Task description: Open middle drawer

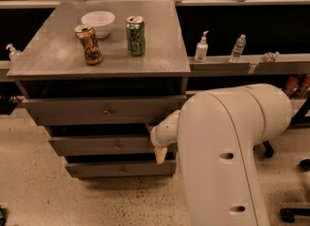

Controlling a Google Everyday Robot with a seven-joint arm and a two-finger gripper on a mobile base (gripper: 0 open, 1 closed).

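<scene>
1. End effector position. I am holding my end effector (pixel 162 140) just right of the frame centre, at the right end of the middle drawer (pixel 97 145). It is overlapping the right edge of that drawer's front panel. I cannot tell whether it is touching the panel or only hanging in front of it. It is released, not clenched. My arm (pixel 227 157) is filling the lower right of the frame.

2. Task object position. The middle drawer is sitting in the cabinet at lower left centre, between the top drawer (pixel 104 111) and the bottom drawer (pixel 121 168). Its small knob (pixel 116 145) is showing at the middle of the panel, well apart from my end effector and to its left.

3. Progress. None of the drawer's box is showing behind the front panel, so I am judging the drawer to be closed or nearly so. The approach is largely done. What is remaining is securing a hold on the drawer front and then drawing it fully outward.

4. Surroundings. The surface (pixel 53 55) above is carrying a white bowl (pixel 98 22), a green can (pixel 135 36) and a brown can (pixel 89 44). All are standing upright.
</scene>
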